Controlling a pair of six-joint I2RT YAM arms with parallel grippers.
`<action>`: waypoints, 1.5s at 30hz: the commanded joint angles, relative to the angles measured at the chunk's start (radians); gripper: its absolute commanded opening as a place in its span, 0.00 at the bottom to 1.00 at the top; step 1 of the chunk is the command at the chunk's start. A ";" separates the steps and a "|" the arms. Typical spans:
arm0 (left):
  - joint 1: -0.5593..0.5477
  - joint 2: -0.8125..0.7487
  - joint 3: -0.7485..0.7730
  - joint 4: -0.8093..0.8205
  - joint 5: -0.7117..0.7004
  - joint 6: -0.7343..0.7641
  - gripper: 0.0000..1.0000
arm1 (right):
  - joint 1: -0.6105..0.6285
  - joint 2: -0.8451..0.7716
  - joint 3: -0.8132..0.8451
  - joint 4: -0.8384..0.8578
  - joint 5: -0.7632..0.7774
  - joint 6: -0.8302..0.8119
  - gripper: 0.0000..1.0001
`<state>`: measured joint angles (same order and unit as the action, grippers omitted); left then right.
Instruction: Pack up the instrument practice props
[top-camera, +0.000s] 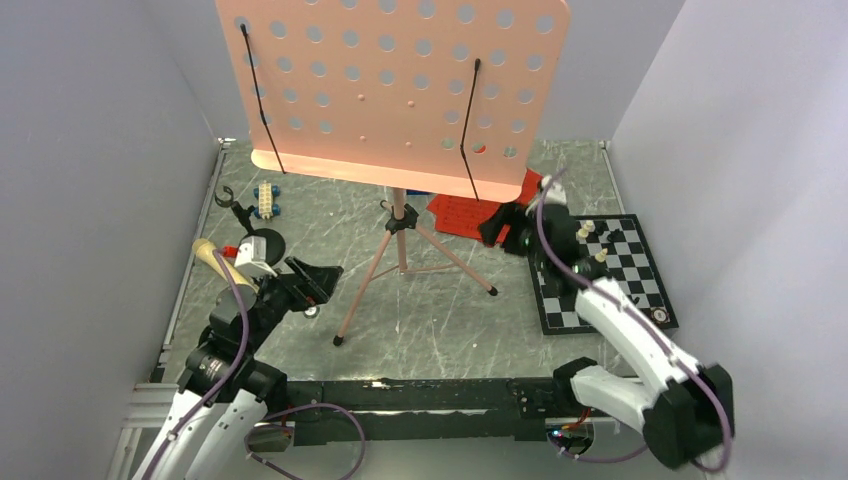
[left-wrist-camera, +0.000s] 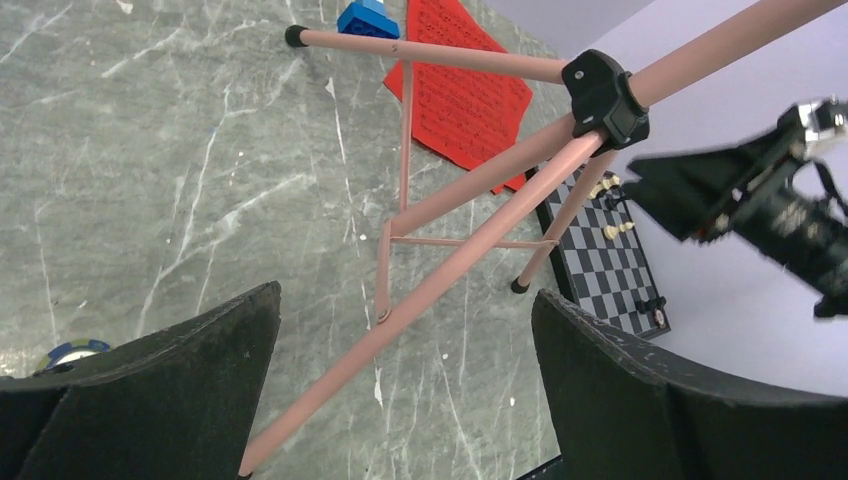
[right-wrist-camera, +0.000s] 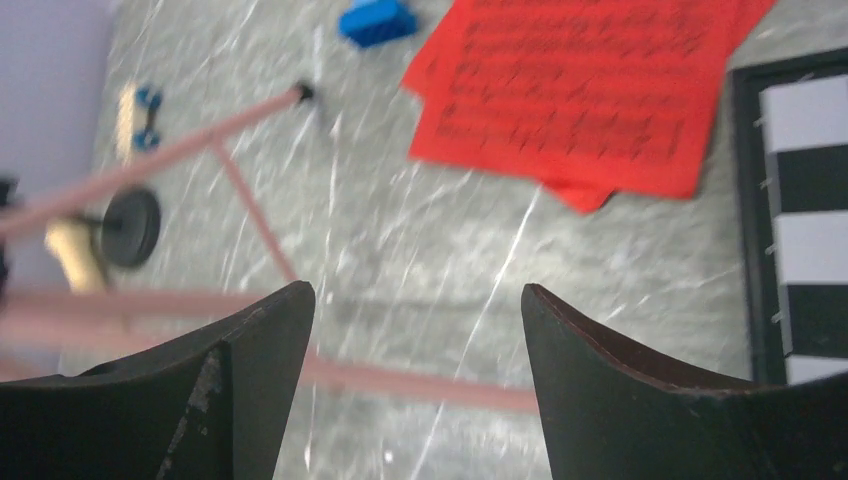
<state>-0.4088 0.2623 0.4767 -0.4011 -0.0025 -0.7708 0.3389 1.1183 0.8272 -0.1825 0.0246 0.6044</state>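
The pink music stand's perforated desk (top-camera: 400, 90) fills the top view's upper middle, on its tripod (top-camera: 400, 250). Red sheet-music pages (top-camera: 465, 212) (right-wrist-camera: 585, 95) lie flat behind the tripod's right leg. A beige foam-headed microphone (top-camera: 210, 256) and the black round-base mic stand (top-camera: 264, 243) (right-wrist-camera: 132, 228) sit at the left, beside my left arm. My left gripper (top-camera: 318, 283) (left-wrist-camera: 407, 292) is open, with a tripod leg (left-wrist-camera: 450, 265) running below its gap. My right gripper (top-camera: 493, 230) (right-wrist-camera: 418, 295) is open above the floor just in front of the pages, holding nothing.
A chessboard with pieces (top-camera: 640, 285) (left-wrist-camera: 625, 285) lies at the right under my right arm. A toy block car (top-camera: 266, 200) (right-wrist-camera: 137, 110) and a blue block (left-wrist-camera: 368, 18) (right-wrist-camera: 377, 20) sit further back. Walls close in on three sides.
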 joint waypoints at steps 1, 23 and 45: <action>0.003 0.028 0.020 0.145 0.052 0.069 0.99 | 0.088 -0.236 -0.219 0.280 0.017 -0.076 0.80; -0.285 0.253 -0.078 0.370 -0.087 0.356 0.95 | 0.402 0.014 -0.218 0.405 0.164 -0.424 0.78; -0.318 0.620 0.054 0.526 -0.284 0.467 0.61 | 0.712 0.099 -0.229 0.329 0.405 -0.458 0.49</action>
<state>-0.7300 0.8684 0.4847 0.0551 -0.2523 -0.3302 0.9661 1.2564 0.5846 0.1558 0.4198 0.1127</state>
